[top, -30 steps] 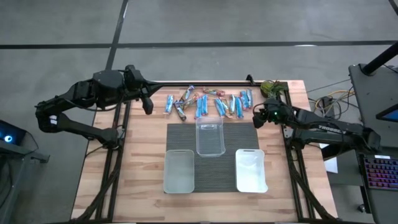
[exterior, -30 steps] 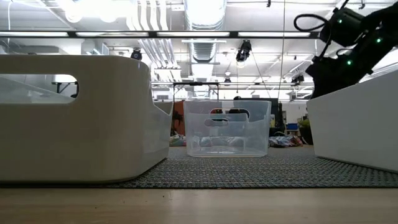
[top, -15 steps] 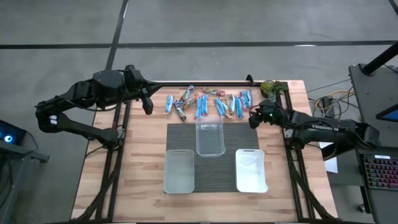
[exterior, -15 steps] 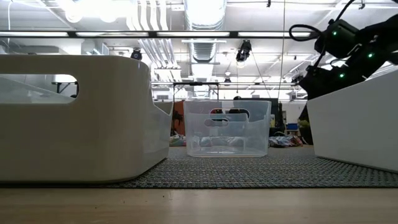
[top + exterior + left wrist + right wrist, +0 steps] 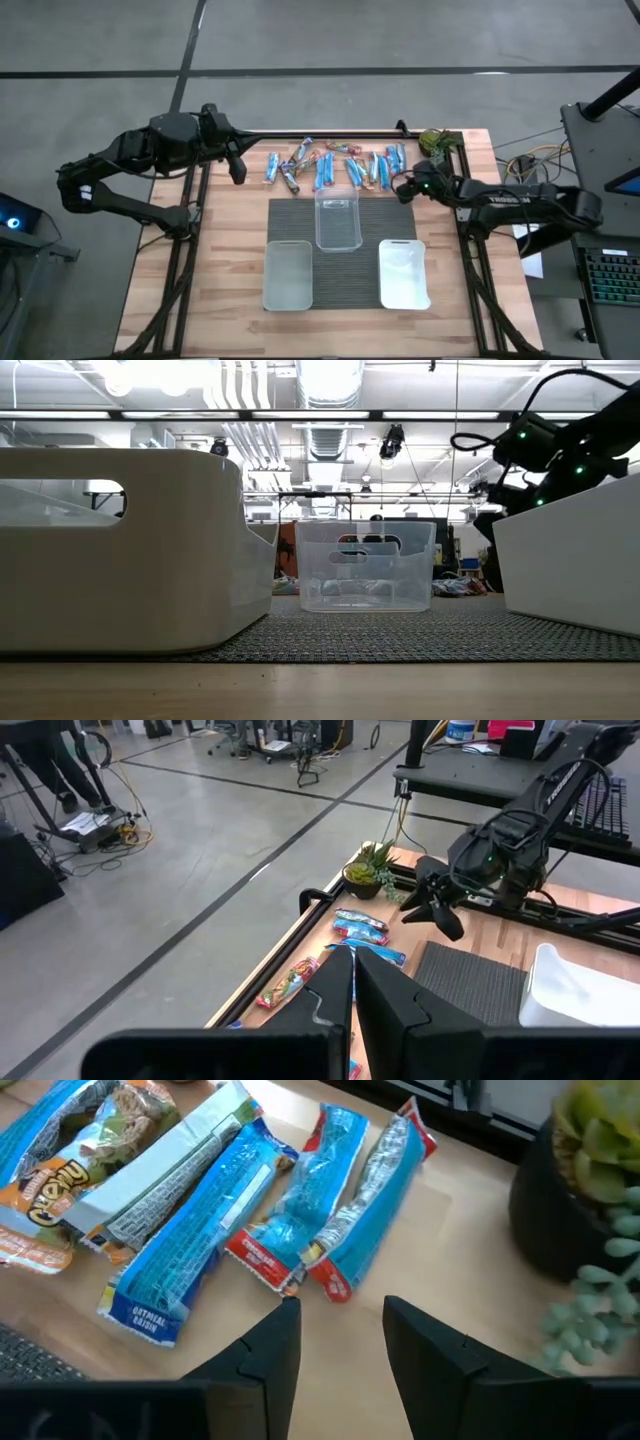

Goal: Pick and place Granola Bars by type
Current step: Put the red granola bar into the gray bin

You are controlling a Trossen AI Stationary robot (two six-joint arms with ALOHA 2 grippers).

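Granola Bars (image 5: 290, 1230): shiny blue wrappers with red ends, some orange, laid side by side on surface (image 5: 230, 260).
right end effector (image 5: 335, 1345): parted, nothing held.
left end effector (image 5: 352, 985): closed, empty.

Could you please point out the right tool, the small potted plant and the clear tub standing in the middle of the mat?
right tool (image 5: 335, 1335): right wrist view, midway between its open fingertips.
potted plant (image 5: 590, 1180): right wrist view, its leaves.
clear tub (image 5: 339, 232): high view, its side wall.

Shiny, crinkled blue foil-wrapped granola bars (image 5: 190, 1255) lie on the smooth pale wooden tabletop (image 5: 225, 260). At centre frame, a clear glossy plastic tub (image 5: 338, 219) sits on a dark, ribbed woven mat (image 5: 365, 250).
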